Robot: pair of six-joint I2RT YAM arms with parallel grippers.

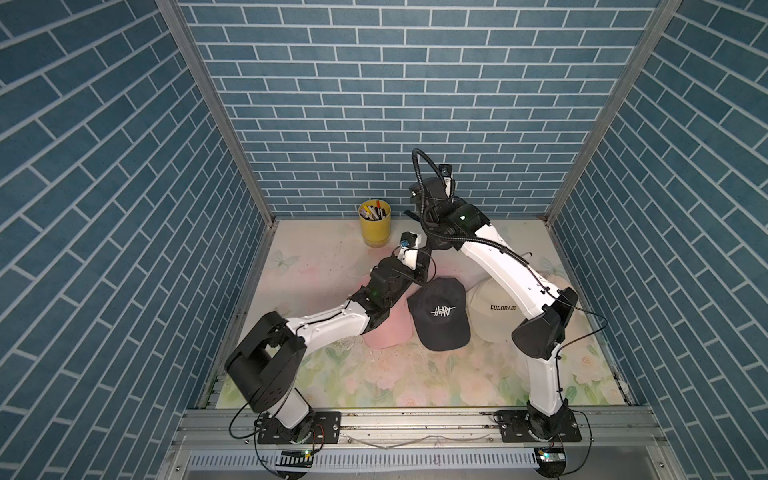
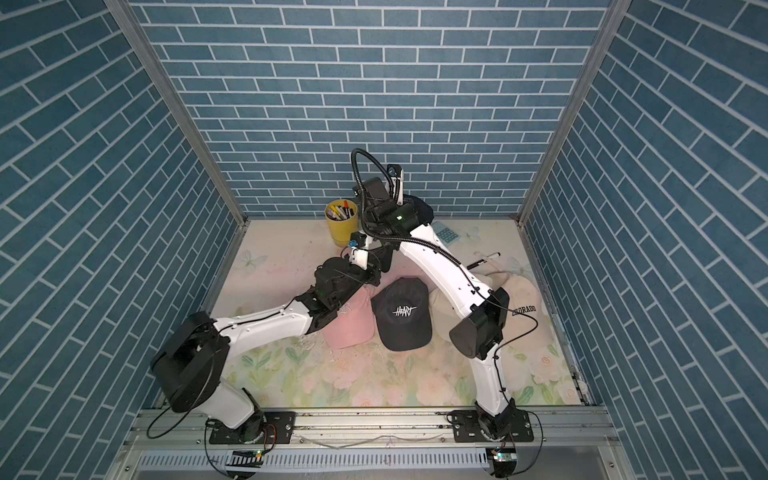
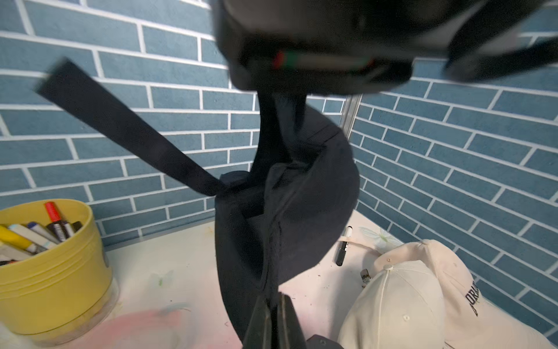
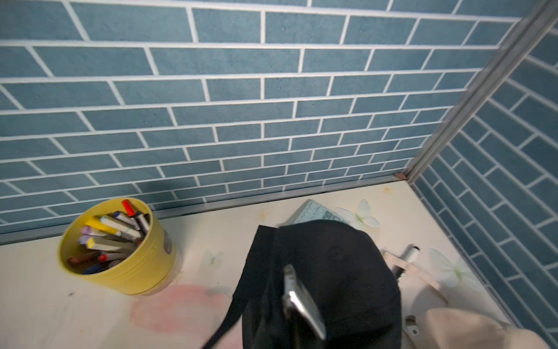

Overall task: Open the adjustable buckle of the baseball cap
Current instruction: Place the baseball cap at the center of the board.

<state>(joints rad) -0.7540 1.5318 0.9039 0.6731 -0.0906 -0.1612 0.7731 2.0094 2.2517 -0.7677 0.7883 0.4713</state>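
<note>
A plain black baseball cap (image 3: 302, 196) hangs in the air near the back wall, between my two grippers. My left gripper (image 3: 273, 302) is shut on the cap's lower edge. One black strap (image 3: 280, 121) runs up into my right gripper (image 3: 280, 90), which is blurred, so how its jaws stand does not show. The other strap end (image 3: 120, 127) sticks out free to the side. In the right wrist view the silver metal buckle (image 4: 302, 302) lies against the cap (image 4: 332, 256), close to that gripper's jaws. In a top view only part of the cap (image 2: 419, 208) shows behind the right wrist.
Four more caps lie mid-table: pink (image 1: 390, 324), black with HEART (image 1: 440, 313), two pale ones with COLORADO (image 1: 494, 311). A yellow cup of markers (image 1: 375, 224) stands at the back. A calculator (image 2: 446, 232) and a loose marker (image 2: 484, 259) lie at the back right.
</note>
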